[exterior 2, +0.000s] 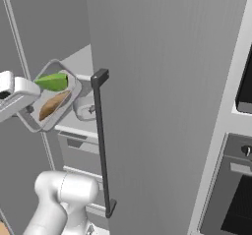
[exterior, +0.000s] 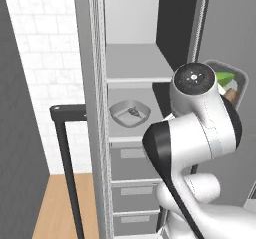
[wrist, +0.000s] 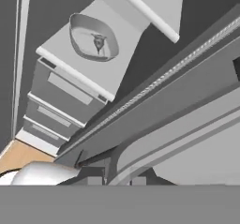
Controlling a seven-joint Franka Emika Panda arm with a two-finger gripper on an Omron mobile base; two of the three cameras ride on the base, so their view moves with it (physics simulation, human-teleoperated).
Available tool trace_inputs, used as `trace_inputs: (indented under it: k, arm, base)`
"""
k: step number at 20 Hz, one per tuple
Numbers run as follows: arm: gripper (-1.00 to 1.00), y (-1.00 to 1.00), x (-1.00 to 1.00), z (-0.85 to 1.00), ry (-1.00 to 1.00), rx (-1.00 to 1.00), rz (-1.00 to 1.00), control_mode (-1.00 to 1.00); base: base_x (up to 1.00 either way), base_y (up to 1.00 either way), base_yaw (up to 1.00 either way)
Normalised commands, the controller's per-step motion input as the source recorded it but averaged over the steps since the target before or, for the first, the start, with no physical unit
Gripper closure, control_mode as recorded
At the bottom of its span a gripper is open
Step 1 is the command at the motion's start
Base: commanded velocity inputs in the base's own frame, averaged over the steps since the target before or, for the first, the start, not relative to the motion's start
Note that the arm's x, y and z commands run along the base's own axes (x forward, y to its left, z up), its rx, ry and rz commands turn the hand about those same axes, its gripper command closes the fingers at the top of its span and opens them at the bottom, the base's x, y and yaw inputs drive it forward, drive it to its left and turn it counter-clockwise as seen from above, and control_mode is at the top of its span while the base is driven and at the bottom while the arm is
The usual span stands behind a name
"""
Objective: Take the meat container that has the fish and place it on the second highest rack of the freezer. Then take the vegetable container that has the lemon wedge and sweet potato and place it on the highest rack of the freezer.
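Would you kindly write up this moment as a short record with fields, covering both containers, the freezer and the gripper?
meat container: rests on the second highest rack of the freezer, above the grey drawers
fish: lies inside the meat container
vegetable container: held up tilted in front of the open freezer, not yet on a rack
contents: green lemon wedge and a brownish sweet potato piece
highest rack: no container on it yet
gripper: shut on the vegetable container's rim
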Motion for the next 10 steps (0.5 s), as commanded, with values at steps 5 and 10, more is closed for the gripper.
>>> trace_inputs:
  k: [5,10]
  arm:
    - [1.00,0.01,0.17,0.73,-0.07,-0.18,0.22,-1.00]
    - [1.00,0.05,0.32,0.24,0.09,-0.12,0.52,-1.00]
  base:
    - [0.00,0.00,0.00]
    - [0.00,0.00,0.00]
